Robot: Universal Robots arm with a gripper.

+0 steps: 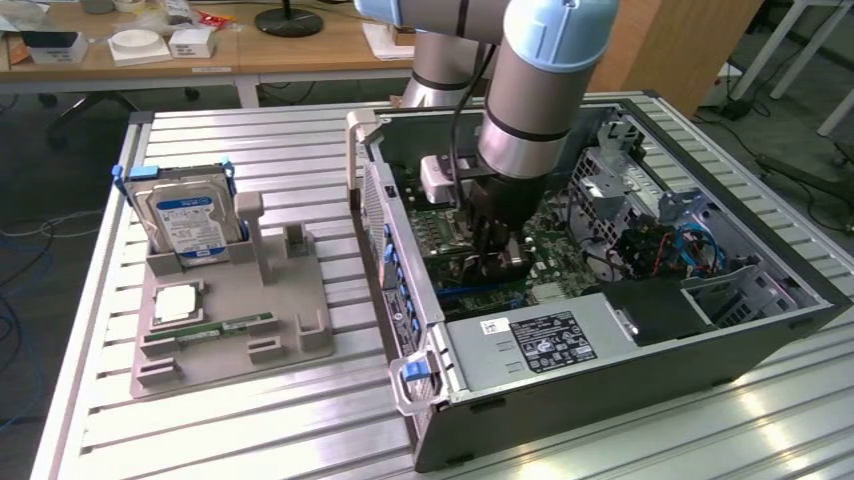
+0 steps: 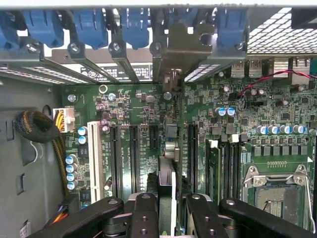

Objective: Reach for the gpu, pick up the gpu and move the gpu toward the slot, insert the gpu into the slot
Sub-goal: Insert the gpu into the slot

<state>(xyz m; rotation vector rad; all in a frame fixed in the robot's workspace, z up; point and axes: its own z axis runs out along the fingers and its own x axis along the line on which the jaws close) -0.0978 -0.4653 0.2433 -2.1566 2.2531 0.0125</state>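
Observation:
My gripper [image 1: 497,262] reaches down into the open computer case [image 1: 747,340], over the green motherboard [image 1: 554,240]. In the wrist view my gripper [image 2: 167,210] is shut on the gpu [image 2: 167,183], a thin dark card seen edge-on between the black fingers [image 2: 143,210]. The card's pale metal end bracket [image 2: 181,49] lies against the case's rear openings. The card stands upright among the long black expansion slots [image 2: 133,153], in line with one of them. That slot is hidden beneath the card, and I cannot tell whether the card is seated.
A grey fixture [image 1: 294,345] at the exterior view's left holds a silver hard drive [image 1: 191,222] and a green memory stick [image 1: 214,327]. Inside the case are the power supply [image 1: 534,340], blue slot clips [image 2: 89,27], a cable bundle [image 2: 37,126] and the CPU socket [image 2: 277,191].

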